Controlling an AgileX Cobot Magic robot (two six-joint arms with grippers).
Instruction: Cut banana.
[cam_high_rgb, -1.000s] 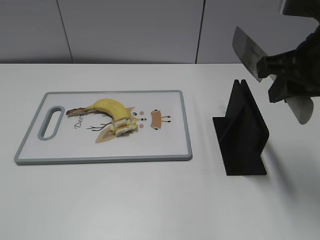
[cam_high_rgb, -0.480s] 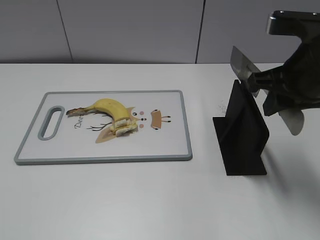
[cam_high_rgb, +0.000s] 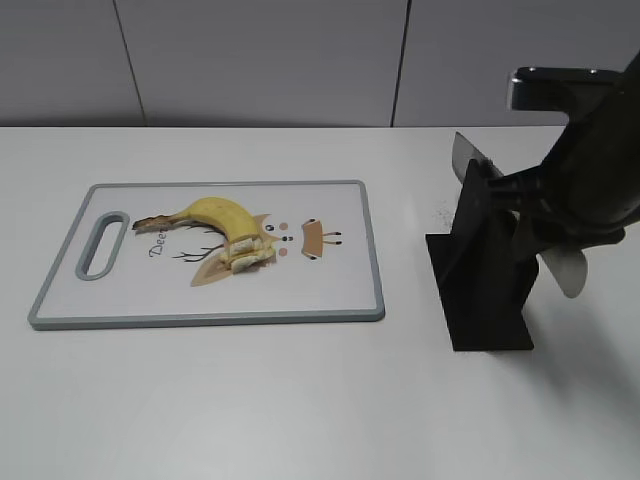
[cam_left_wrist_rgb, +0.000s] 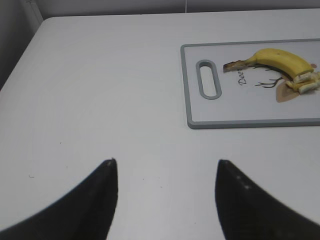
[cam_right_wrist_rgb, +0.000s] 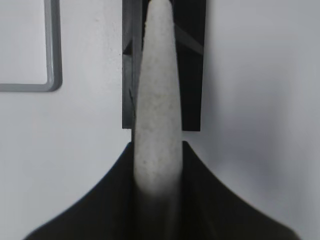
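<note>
White table (cam_high_rgb: 300, 400) | left jaws wide, empty | right jaws gripping knife (cam_high_rgb: 565, 265)

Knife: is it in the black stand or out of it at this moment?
Partly in. The knife is held by the right pincer with its blade entering the slot atop the black stand; how deep, cannot tell.

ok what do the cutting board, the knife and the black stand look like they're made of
Cutting board: likely plastic, matte white with a grey rim and printed drawings. Knife: the blade looks like dull grey metal; the pale speckled handle could be plastic. Black stand: matte black, plastic or painted metal, hard to say.
</note>
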